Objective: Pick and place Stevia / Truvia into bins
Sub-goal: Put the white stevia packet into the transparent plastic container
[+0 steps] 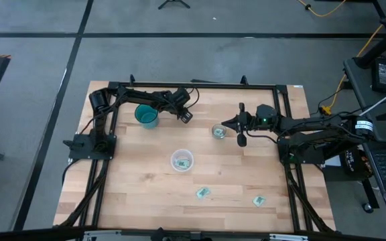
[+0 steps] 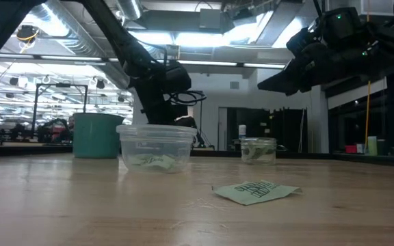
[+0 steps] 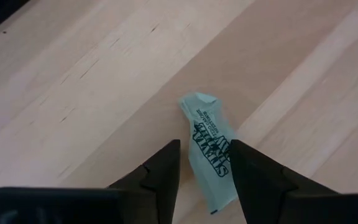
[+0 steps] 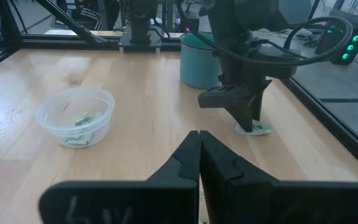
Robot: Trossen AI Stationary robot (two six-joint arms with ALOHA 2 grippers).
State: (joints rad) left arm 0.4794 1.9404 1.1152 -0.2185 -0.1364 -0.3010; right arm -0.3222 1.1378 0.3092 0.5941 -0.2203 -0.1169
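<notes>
A pale green Stevia packet (image 3: 209, 140) lies flat on the wood beside the teal cup (image 1: 146, 116). My left gripper (image 3: 205, 163) is open, pointing down over it with one finger on each side; whether they touch it I cannot tell. In the right wrist view this packet (image 4: 255, 129) shows under the left gripper (image 4: 244, 121). My right gripper (image 4: 199, 146) is shut and empty, raised above the table next to the small clear glass (image 1: 218, 131), which holds a packet. The wider translucent cup (image 1: 181, 161) holds packets too. Two more packets (image 1: 202, 193) (image 1: 259, 200) lie toward the near edge.
The black frame rails (image 1: 193, 85) run along the table's far, left and right sides. The three cups stand in the far half, the teal one close to my left gripper. Bare wood (image 1: 139, 194) lies toward the near left corner.
</notes>
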